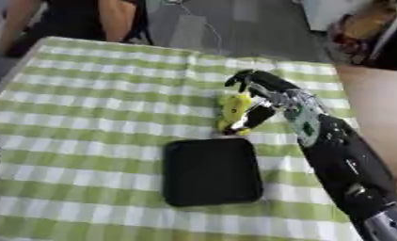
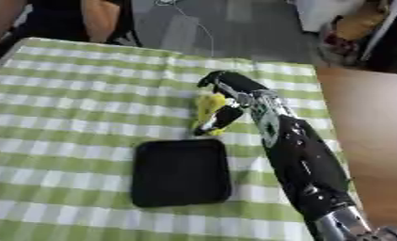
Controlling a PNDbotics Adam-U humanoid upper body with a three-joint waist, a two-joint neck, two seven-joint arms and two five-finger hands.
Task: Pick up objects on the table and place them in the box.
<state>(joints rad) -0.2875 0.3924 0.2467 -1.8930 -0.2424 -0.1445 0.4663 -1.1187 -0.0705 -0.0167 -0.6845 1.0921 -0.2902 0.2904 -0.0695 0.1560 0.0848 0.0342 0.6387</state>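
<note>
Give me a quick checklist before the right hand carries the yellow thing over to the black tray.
1. Right hand has its fingers closed round the small yellow object: not yet; they are still open around it.
2. Yellow object lifted off the green-and-white checked tablecloth: cannot tell; its lower end sits low against the cloth.
3. Shallow black rectangular tray has nothing in it: ok.
4. Path from object to tray: ok; the tray's far rim lies just in front of the object, with nothing between them.
5. Left hand out of the way: ok; only a dark sliver shows at the left edge.
</note>
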